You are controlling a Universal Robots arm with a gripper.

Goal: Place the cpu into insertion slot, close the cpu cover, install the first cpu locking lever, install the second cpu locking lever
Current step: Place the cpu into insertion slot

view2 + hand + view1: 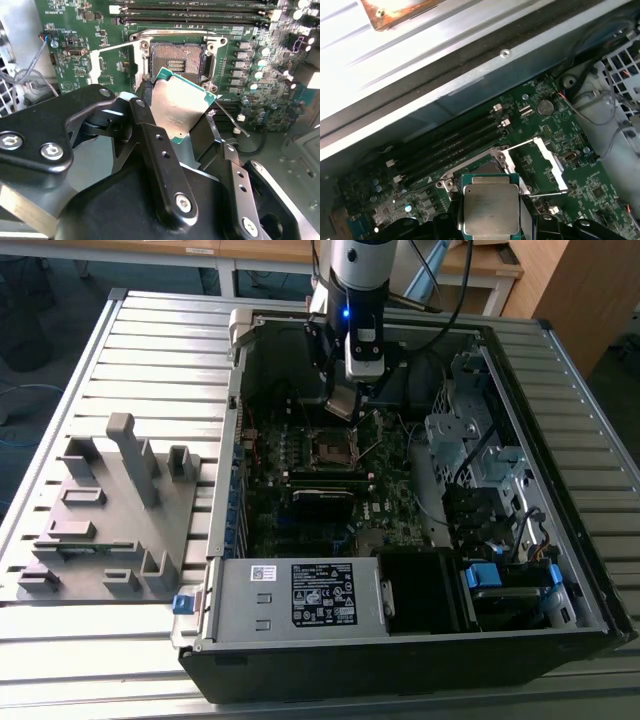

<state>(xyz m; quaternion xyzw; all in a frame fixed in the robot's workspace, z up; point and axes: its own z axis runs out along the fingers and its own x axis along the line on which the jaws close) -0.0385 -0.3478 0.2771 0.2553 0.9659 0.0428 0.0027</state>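
Note:
My gripper (178,114) is shut on the cpu (182,102), a flat silver-grey chip with a green edge, pinched between two black fingers (150,130). The cpu hangs tilted just above and beside the insertion slot (176,62), whose dark pin field lies bare. The cpu cover (116,59), a thin silvery frame, is swung open to one side of the slot. One thin locking lever (229,119) sticks out loose beside the slot; another (170,33) runs along its far edge. In the exterior view the gripper (343,402) hovers over the slot (330,448). The first wrist view has the cpu (491,207) in front of the open cover (540,167).
The board sits inside an open computer case (230,350) lying on a slatted metal table (150,350). Long black memory slots (200,17) run beside the slot. A drive cage (470,430) and cables fill the exterior view's right. A grey fixture (110,510) stands at the left.

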